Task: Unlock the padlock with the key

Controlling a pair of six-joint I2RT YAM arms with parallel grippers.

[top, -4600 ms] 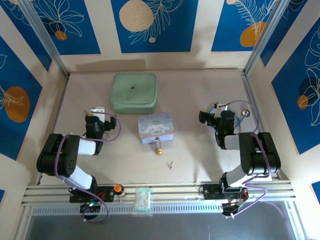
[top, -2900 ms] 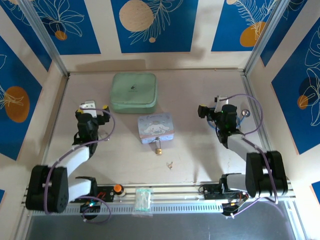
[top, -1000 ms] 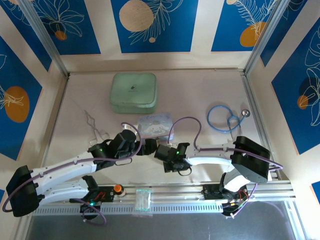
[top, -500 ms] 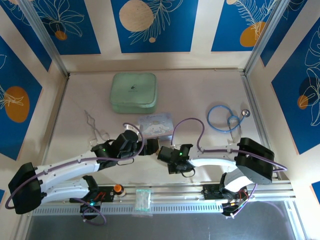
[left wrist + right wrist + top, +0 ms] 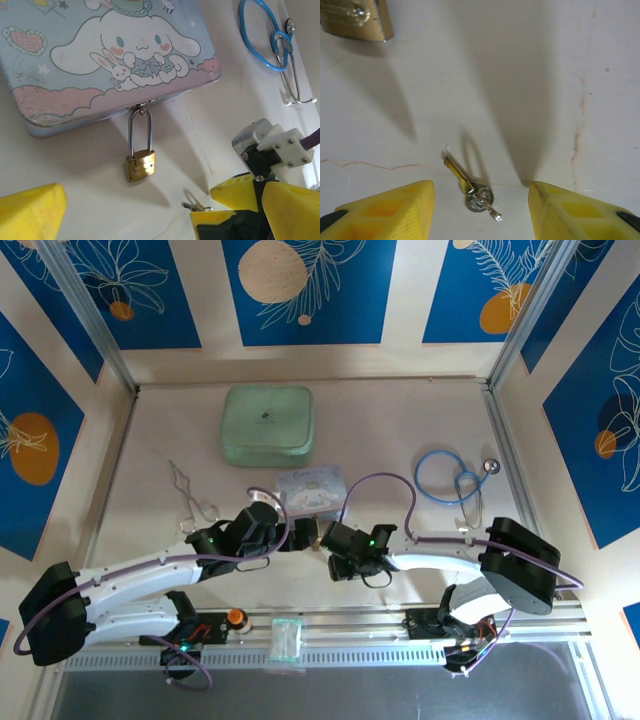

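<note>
Left gripper (image 5: 302, 534) sits right by the padlock (image 5: 139, 166); it's wide open. Padlock's hooked on the tin (image 5: 75, 95). Key (image 5: 470, 187) lies flat between the right gripper's (image 5: 481, 196) half-open, empty fingers. It's so thin it could skid away when they close.

Shiny brass padlock (image 5: 139, 166); silvery metal key (image 5: 476, 194)

worktop (image 5: 400, 420): pale beige, matte, marked by fine cracks | walls (image 5: 405, 300): cream, hung with blue panels (image 5: 150, 290) printed with white leaves and orange discs | corners: framed by 2 slanted metal posts (image 5: 90, 325) | near edge: bordered by aluminium rail (image 5: 350, 625) | light: even, soft-edged shadows cast
</note>
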